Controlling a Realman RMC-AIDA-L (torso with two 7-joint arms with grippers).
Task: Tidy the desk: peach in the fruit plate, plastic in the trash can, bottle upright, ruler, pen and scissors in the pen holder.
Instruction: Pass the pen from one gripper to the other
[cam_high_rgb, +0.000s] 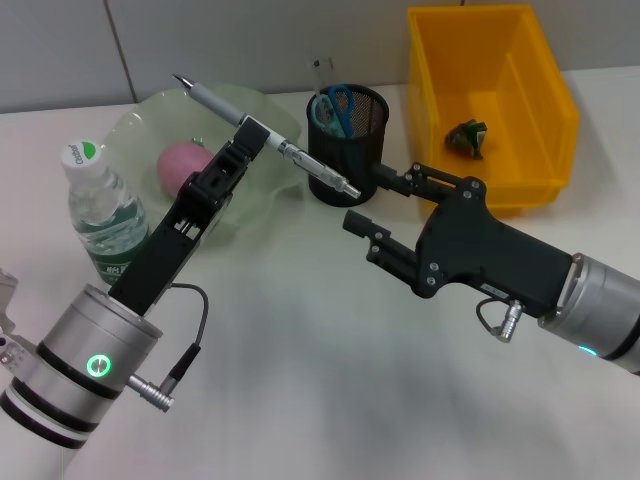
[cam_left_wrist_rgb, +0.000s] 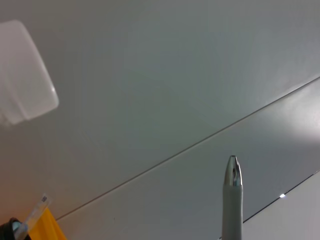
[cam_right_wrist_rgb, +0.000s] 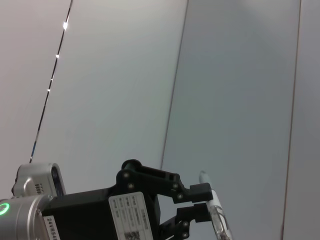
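Silver pen (cam_high_rgb: 265, 138) is clamped mid-barrel in the left gripper (cam_high_rgb: 252, 137), held aloft and slanting, its lower end right in front of the black mesh pen holder (cam_high_rgb: 352, 138). The right gripper (cam_high_rgb: 380, 205) moves slowly near the holder's front with its fingers spread and nothing in them. To finish well, I judge the pen should be tipped nearer vertical, centred over the rim clear of the blue scissors (cam_high_rgb: 335, 108), then released low.

My desk (cam_high_rgb: 320, 380) is plain white, lit softly. At twelve o'clock a grey panelled wall (cam_high_rgb: 200, 45) rises, thin dark seams (cam_right_wrist_rgb: 175, 85) running across it.
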